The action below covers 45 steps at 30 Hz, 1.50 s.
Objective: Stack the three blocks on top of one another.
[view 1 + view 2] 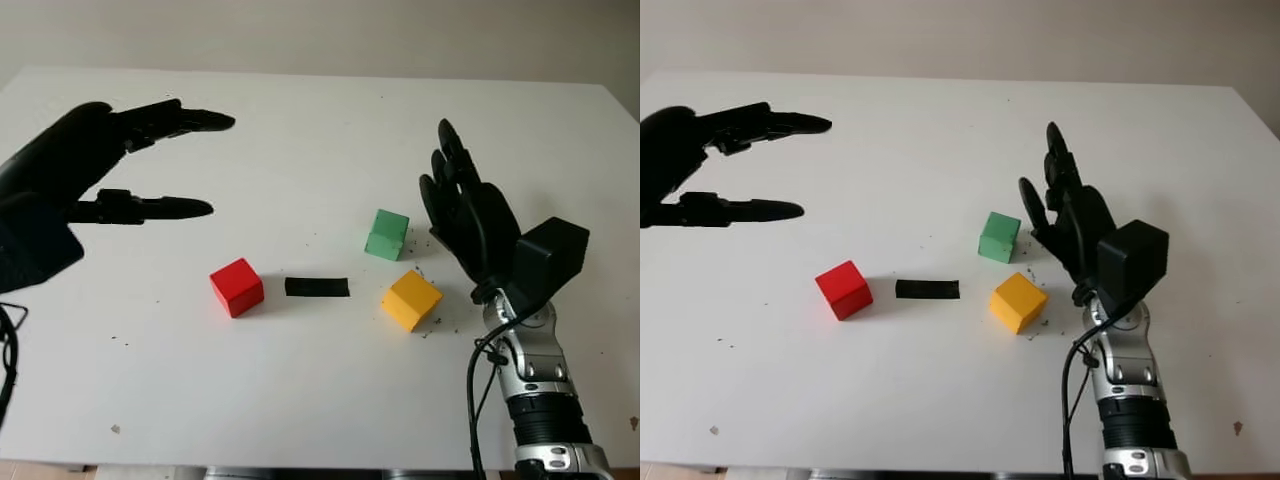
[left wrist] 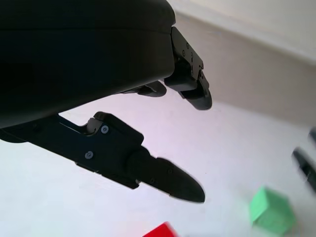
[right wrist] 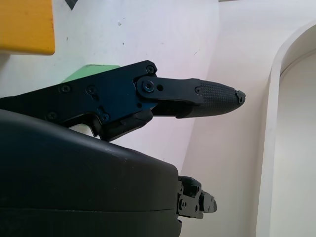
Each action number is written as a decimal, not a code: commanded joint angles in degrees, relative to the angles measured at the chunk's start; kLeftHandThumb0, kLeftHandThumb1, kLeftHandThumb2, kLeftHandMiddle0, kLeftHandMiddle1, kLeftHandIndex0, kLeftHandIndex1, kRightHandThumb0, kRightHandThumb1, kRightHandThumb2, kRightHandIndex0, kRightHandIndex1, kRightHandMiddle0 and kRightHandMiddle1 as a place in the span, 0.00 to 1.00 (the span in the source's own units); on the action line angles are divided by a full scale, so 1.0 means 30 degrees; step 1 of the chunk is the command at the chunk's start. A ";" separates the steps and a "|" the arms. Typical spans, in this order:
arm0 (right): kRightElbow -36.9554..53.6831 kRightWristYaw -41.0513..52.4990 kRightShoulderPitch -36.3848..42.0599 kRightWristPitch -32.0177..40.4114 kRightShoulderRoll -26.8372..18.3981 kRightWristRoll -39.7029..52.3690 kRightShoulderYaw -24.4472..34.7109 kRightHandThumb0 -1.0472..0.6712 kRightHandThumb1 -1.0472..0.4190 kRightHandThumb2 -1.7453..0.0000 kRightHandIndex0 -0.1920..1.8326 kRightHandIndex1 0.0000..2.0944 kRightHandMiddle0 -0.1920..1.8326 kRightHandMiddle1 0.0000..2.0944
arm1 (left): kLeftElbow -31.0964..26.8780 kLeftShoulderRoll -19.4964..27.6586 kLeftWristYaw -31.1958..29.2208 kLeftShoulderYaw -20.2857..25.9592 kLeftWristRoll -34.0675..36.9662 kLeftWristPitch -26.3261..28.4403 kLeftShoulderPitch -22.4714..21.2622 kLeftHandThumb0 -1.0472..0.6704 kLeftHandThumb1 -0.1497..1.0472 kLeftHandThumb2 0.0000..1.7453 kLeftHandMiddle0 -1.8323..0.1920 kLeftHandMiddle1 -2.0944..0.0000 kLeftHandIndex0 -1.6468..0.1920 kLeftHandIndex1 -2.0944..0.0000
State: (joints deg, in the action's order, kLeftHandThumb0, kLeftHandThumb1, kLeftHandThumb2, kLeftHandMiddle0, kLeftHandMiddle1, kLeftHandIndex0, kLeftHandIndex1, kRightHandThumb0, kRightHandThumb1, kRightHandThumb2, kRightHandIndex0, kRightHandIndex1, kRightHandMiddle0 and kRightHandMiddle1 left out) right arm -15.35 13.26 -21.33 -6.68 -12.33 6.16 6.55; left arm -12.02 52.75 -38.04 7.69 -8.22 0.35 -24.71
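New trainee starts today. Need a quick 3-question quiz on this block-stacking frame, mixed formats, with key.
1. True or false: one block already sits on another.
2. Which block lies nearest the right hand? A) red block B) green block C) yellow block
3. What lies flat on the table between the red and yellow blocks?

Key:
1. False; all three stand apart on the table.
2. C, though green is nearly as close.
3. A black strip.

Both hands are open; the left hand is above the table's far left.

white table (image 1: pixel 320 400), plain pale wall (image 1: pixel 320 30) behind
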 commanded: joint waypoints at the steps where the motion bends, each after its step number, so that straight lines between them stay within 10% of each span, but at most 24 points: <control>1: 0.0313 0.0026 -0.0192 -0.0001 -0.0244 0.0039 0.0116 0.19 0.00 0.73 0.01 0.02 0.04 0.02 | -0.0225 0.1105 -0.0589 -0.0878 -0.1093 -0.0911 -0.0801 0.22 0.79 0.03 0.81 0.98 0.65 0.91; 23: 0.1178 -0.0441 0.0178 0.0354 0.0030 -0.0448 -0.0109 0.21 0.00 0.72 0.01 0.03 0.03 0.02 | 0.1078 0.1211 0.1909 -0.4114 -0.8208 -1.0157 -0.0559 0.22 0.76 0.04 0.83 0.97 0.64 0.98; 45: 0.1161 -0.0658 0.0309 0.0230 0.0144 -0.0693 -0.0262 0.22 0.00 0.72 0.00 0.02 0.03 0.03 | 0.5133 0.0282 0.5359 -0.5574 -1.1259 -1.3118 -0.1139 0.27 0.84 0.04 0.83 0.97 0.55 0.94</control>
State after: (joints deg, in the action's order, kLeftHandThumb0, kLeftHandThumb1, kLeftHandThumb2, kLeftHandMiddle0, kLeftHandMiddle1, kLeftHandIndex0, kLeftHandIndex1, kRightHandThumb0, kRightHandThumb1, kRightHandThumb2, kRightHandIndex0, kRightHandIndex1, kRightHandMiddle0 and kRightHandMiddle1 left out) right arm -12.98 11.33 -20.78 -5.25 -11.78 3.83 5.46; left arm 2.56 53.81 -22.87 -8.59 -41.63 -38.56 -26.83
